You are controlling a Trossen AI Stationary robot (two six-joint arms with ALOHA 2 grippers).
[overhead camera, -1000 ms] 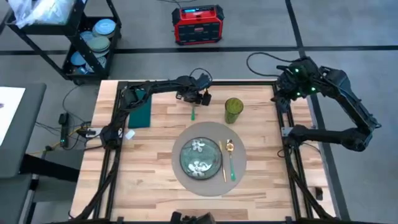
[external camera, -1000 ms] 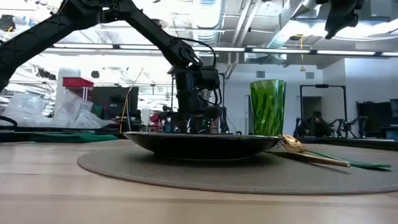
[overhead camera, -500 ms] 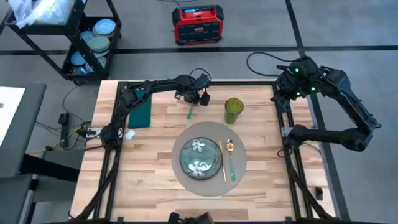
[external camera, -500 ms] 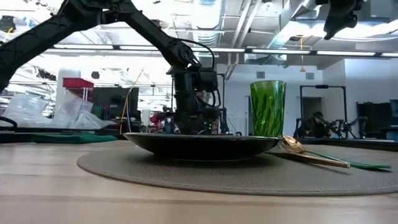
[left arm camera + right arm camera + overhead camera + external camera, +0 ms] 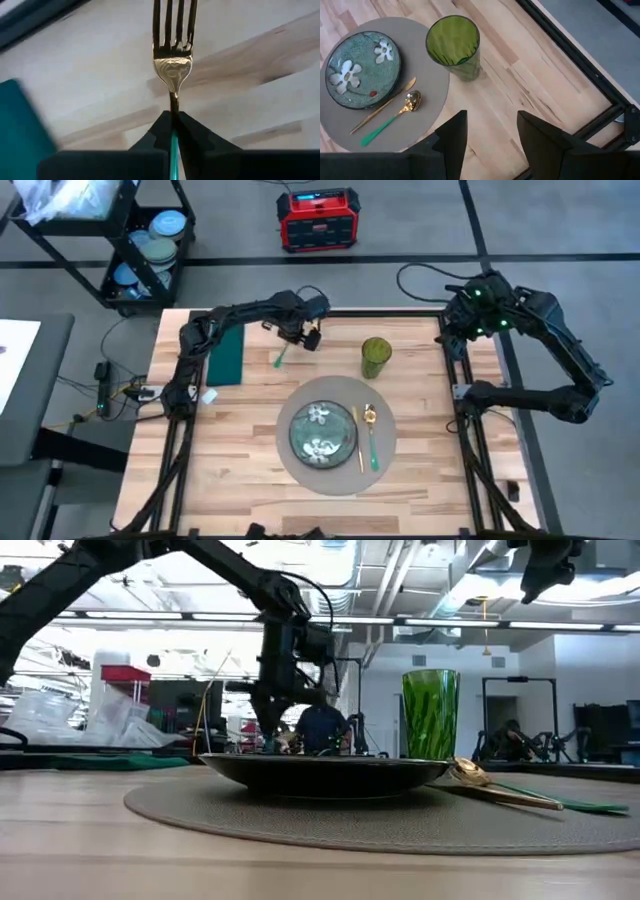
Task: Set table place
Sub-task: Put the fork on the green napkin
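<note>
Wooden table [image 5: 250,440], fork [image 5: 172,50] handle hidden in left gripper [image 5: 172,131]

Bare wood left of the placemat [image 5: 334,435]
Green glass [image 5: 375,357] stands behind it; napkin [image 5: 227,355] lies far left on the table [image 5: 240,450].

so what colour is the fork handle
Green, on a gold fork; the left wrist view shows it best.

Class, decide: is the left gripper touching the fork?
Touching. The left wrist view shows the left gripper with its fingers closed on the fork, pinching its green handle.
</note>
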